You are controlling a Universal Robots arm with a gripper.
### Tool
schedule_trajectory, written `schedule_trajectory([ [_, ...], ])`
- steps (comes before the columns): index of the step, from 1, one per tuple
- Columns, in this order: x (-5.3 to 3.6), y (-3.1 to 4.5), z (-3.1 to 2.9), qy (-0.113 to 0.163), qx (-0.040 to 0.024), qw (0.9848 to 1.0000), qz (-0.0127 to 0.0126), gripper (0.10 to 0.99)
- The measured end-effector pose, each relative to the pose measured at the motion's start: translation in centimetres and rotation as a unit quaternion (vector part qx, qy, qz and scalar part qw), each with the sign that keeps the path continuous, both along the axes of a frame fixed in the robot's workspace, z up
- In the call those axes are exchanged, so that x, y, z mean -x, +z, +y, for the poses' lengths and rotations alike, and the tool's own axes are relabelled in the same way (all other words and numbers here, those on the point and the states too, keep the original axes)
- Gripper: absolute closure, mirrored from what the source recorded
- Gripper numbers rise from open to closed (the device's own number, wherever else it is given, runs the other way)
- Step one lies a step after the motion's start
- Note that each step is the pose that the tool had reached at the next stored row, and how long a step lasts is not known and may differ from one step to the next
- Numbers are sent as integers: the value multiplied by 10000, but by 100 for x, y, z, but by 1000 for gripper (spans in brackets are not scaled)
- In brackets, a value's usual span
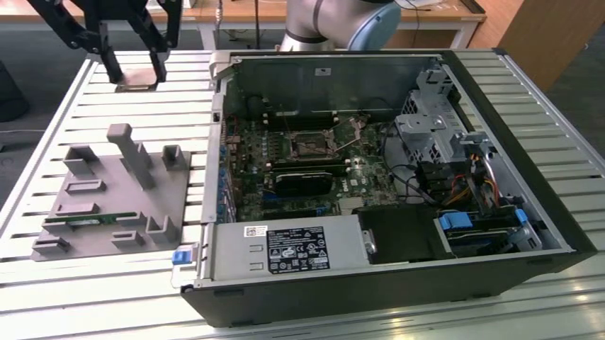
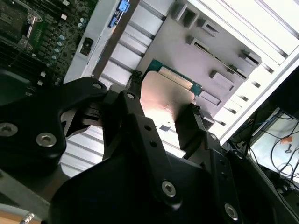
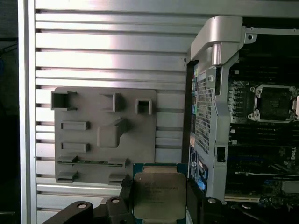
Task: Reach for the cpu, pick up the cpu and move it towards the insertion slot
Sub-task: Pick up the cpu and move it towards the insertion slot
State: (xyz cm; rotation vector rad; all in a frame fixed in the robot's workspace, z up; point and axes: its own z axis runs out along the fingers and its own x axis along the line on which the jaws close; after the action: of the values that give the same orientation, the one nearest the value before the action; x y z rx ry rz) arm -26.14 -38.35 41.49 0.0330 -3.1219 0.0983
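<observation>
The slatted metal desk (image 1: 95,283) is seen in the exterior view carrying an open computer case (image 1: 378,191) on that view's right and a grey plastic tray (image 1: 113,198) on its left. The arm (image 1: 331,21) is seen at the far edge behind the case, and its black end effector (image 1: 135,67) is held high above the desk at the far left corner, beyond the tray and apart from the case.

Inside the case the green board is laid flat, and the insertion slot (image 1: 310,144) is seen near its middle as a small square socket with a shiny frame, well apart from the end effector. A larger black block (image 1: 300,183) lies just in front of it.

In the first wrist view the tray (image 3: 105,135) is looked down upon from above, with the case wall (image 3: 210,116) beside it and the insertion slot (image 3: 274,103) further off. The cpu (image 3: 160,195) is shown there flat, metal top toward the camera, clamped at two opposite sides by the dark fingers (image 3: 126,196) of the end effector, clear of the tray.

In the second wrist view the cpu (image 2: 166,95) is seen from behind the end effector (image 2: 161,114), a green edge showing along its far side, with the tray (image 2: 205,60) below it.
</observation>
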Motion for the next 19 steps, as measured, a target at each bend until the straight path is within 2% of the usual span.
schedule_trajectory([
  [19, -537, 0, 41, -1, 4, 10000, 22, 545],
])
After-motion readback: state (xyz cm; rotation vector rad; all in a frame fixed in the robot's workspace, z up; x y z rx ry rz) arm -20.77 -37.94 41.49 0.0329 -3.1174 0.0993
